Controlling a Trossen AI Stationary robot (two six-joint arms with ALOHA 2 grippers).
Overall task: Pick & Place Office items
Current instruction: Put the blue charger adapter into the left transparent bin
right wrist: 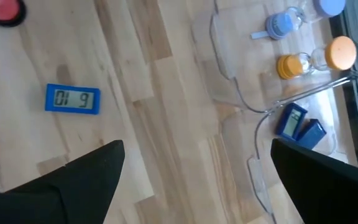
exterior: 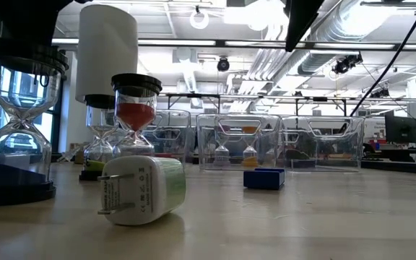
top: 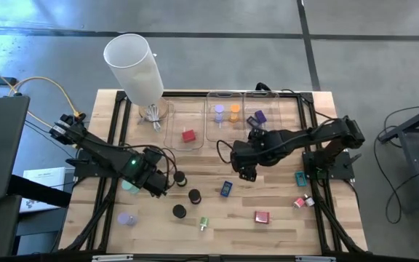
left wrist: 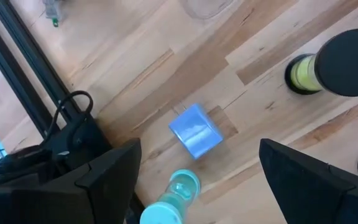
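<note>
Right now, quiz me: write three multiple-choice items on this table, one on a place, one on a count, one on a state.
1. Where does the red block that is in a tray lie?
A. in the clear tray nearest the white cylinder
B. in the middle tray
C. in the right-hand tray

2. How many sand timers lie in the middle tray?
A. none
B. two
C. four

3. The right gripper is:
A. shut on a sand timer
B. shut on the red block
C. open and empty

Answers:
1 A, the block sits in the tray beside the cylinder.
2 B, one lavender, one orange.
3 C, its fingers stand wide apart with only bare wood between.
</note>
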